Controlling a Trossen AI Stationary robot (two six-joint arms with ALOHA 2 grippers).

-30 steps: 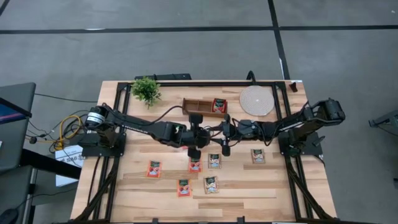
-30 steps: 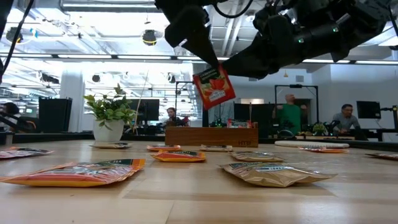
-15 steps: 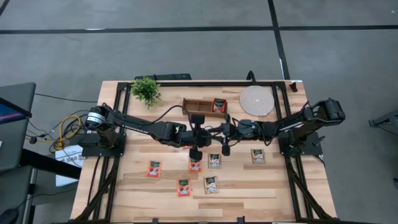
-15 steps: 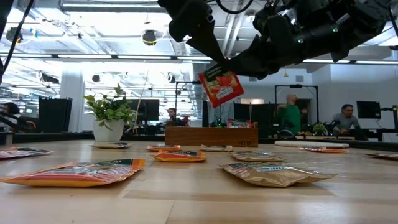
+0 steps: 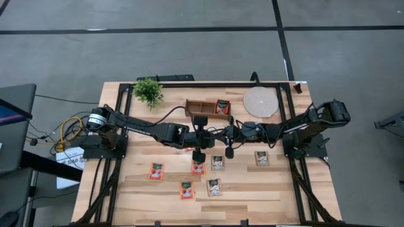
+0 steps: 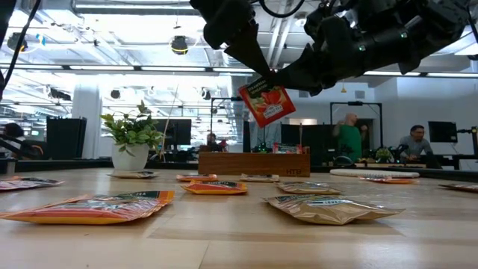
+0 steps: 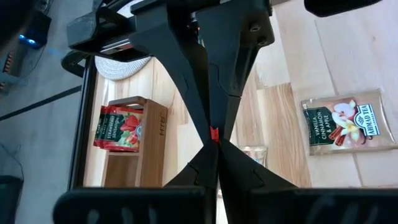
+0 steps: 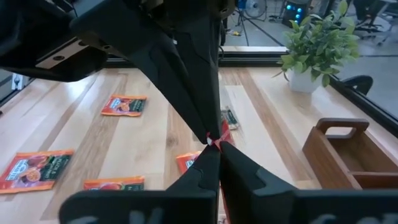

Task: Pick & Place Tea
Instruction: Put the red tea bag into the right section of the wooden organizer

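"AHMAD TEA" on pale sachet (image 7: 349, 126), "HTB" on tray (image 7: 155, 127)

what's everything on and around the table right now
red tea sachet: one, held in the air between both end effectors
tea sachets on the table: several, red-orange and pale
sachet in tray: one, red
wooden tray: one, brown, far side
plant: one, green, far left
round disc: one, pale, far right
people: several, in the room behind
left end effector: shut on the sachet
right end effector: shut on it too
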